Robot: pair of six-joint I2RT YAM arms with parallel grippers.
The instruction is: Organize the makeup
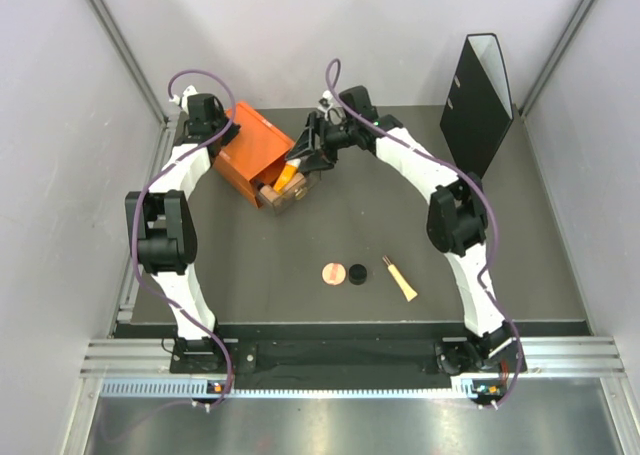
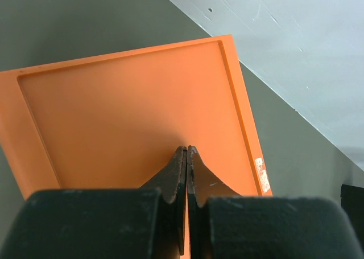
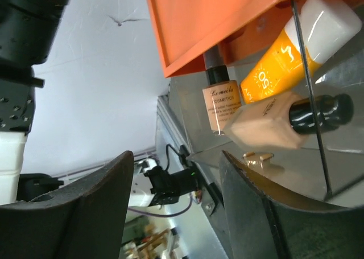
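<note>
R wrist: beige bottle (image 3: 219, 105) label reads "COSMETICS". Top view only: pink disc (image 1: 331, 272). L hand (image 2: 186, 151) clenched, empty; R hand (image 3: 176, 156) released.

Top cam: fixed high, behind arm bases (image 1: 196, 353), looks down over whole table (image 1: 500, 265); far off. Left wrist cam: v. close, looks down past left gripper (image 2: 186, 152) onto orange drawer box (image 2: 131, 111) top. Right wrist cam: close, rolled sideways, looks past right gripper (image 3: 176, 156) into box's open front. All 3 views share the box.
</note>
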